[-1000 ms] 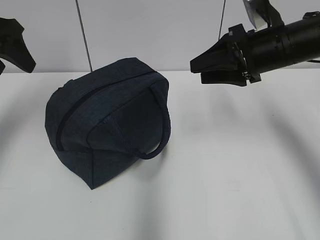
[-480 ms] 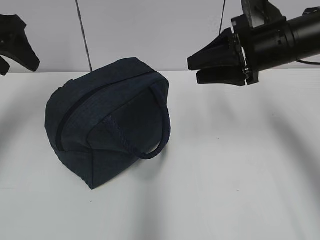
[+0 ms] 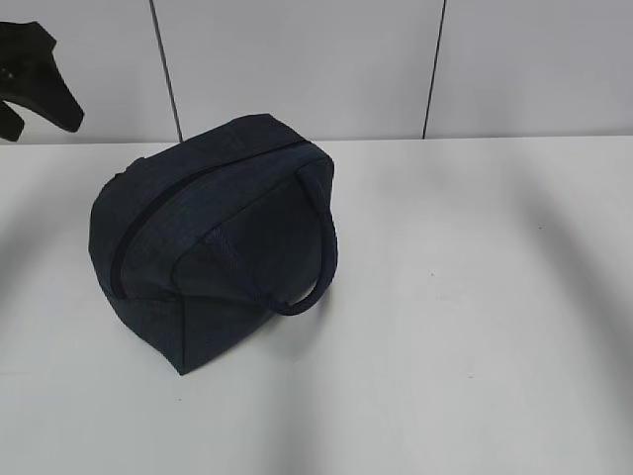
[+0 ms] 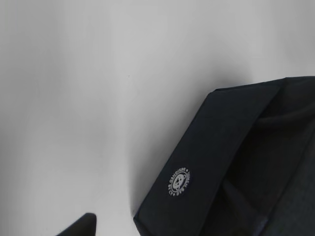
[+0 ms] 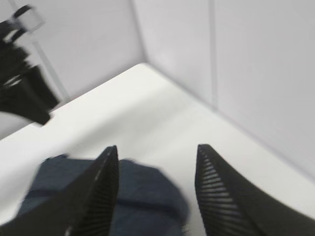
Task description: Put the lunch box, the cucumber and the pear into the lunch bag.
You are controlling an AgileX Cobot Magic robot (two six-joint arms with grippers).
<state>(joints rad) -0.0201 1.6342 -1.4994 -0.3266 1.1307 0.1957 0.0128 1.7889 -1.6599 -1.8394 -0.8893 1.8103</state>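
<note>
Below and ahead of my right gripper (image 5: pixel 155 191), jaws spread and empty, sits the zipped lunch bag (image 3: pixel 213 242). Left gripper (image 3: pixel 40 84) holds nothing either. Packing looks complete; next, retract.

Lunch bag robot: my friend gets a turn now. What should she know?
Left gripper: up at the far left above the table, holding nothing; its jaws are open.
Right gripper: open and empty, high over the bag, out of the exterior view.
Bag: sits on the table's left half, zip looks shut, one handle facing the camera.
Lunch box, cucumber, pear: not visible in any view. They may already be inside the bag, but that can't be seen.
Done: apparently the packing, unconfirmed.
Left: check inside the bag; otherwise nothing obvious.
</note>
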